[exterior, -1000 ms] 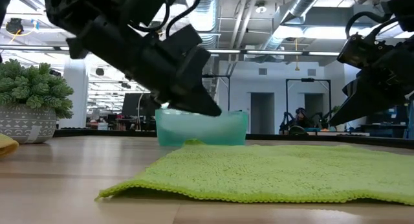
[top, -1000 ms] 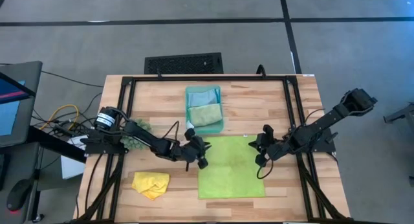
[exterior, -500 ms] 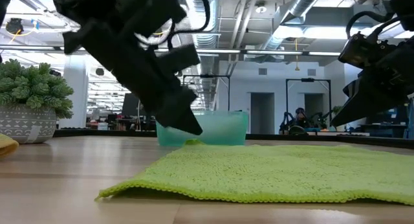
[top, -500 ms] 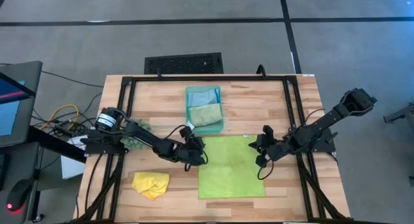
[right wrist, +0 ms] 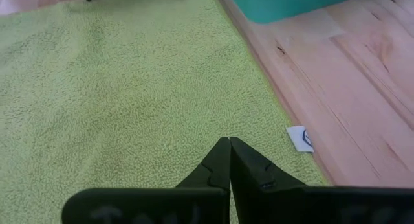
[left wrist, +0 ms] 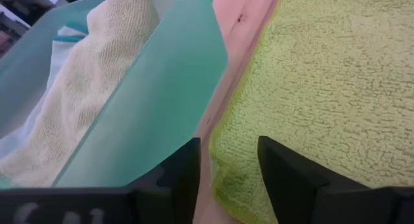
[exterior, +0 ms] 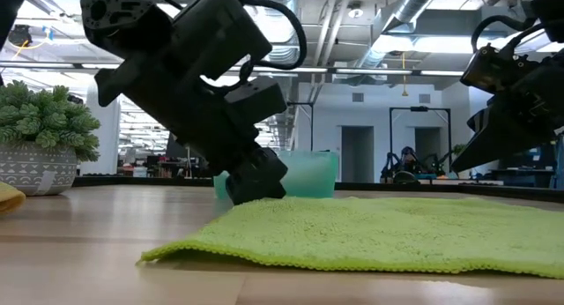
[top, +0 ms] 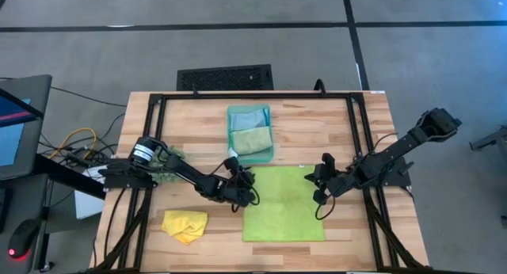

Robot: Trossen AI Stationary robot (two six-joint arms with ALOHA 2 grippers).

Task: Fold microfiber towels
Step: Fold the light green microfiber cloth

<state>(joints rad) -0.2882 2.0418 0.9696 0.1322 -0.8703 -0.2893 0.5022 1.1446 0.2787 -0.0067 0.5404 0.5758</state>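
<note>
A lime green towel (top: 283, 204) lies spread flat on the middle of the table. My left gripper (top: 245, 192) is open and low at the towel's far left corner (left wrist: 223, 159). One finger stands over the towel and the other over bare wood beside the teal tray (top: 249, 134). My right gripper (top: 318, 196) is shut and hangs clear above the towel's right part (right wrist: 129, 88). A yellow towel (top: 184, 225) lies crumpled at the near left. A light blue towel (top: 247, 116) and a sage green towel (top: 252, 141) lie in the tray. My left gripper comes down slanting from the table's left, with its open fingers (left wrist: 284, 175) on either side of the lime towel's left edge (left wrist: 217, 153) at the far corner. In the low view its tips (exterior: 256, 189) reach the cloth's level. Whether they touch it, I cannot tell.
A dark-green spiky plant in a pot (exterior: 40, 151) stands at the table's left (top: 170, 157), under the left arm. A black frame (top: 253, 96) runs around the table's edges. A small white tag (right wrist: 301, 138) sits on the lime towel's far edge.
My left gripper has gone down toward the table and settled at the lime towel's far left corner, close beside the tray. The towel still lies flat.
</note>
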